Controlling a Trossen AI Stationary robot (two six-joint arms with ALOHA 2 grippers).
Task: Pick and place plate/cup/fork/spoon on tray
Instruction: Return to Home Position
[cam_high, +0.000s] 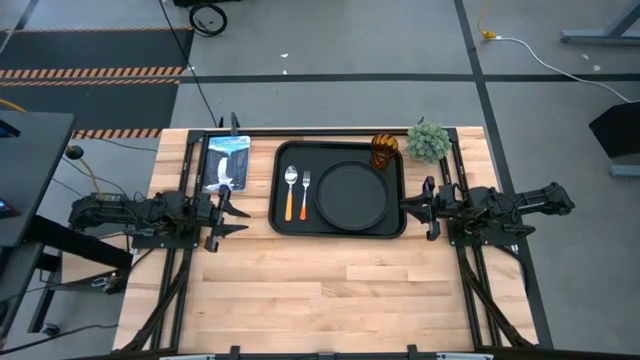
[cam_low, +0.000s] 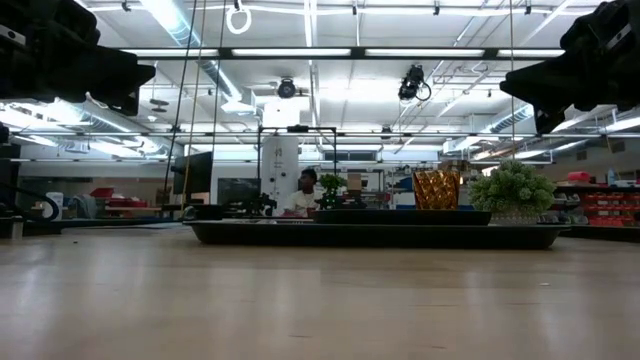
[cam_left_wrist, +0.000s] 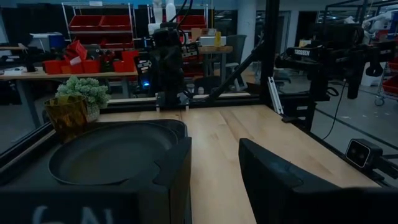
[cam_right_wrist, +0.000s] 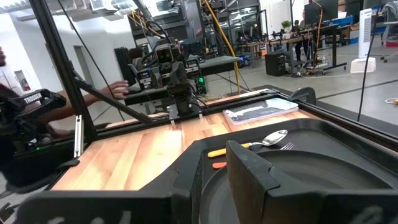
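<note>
Left end effector (cam_high: 232, 212) open and empty above tabletop (cam_high: 330, 280) left of tray (cam_high: 283, 224), right end effector (cam_high: 420, 204) open at tray's right edge, plate (cam_high: 350, 194), spoon (cam_high: 290, 191), fork (cam_high: 305, 192), cup (cam_high: 385, 150) all on tray, plant (cam_high: 428, 141) beside cup.

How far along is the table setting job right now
It looks finished: the plate, cup, spoon and fork all sit on the tray. Nothing is in hand; the left gripper and right gripper wait open beside it. Nothing visible remains.
</note>
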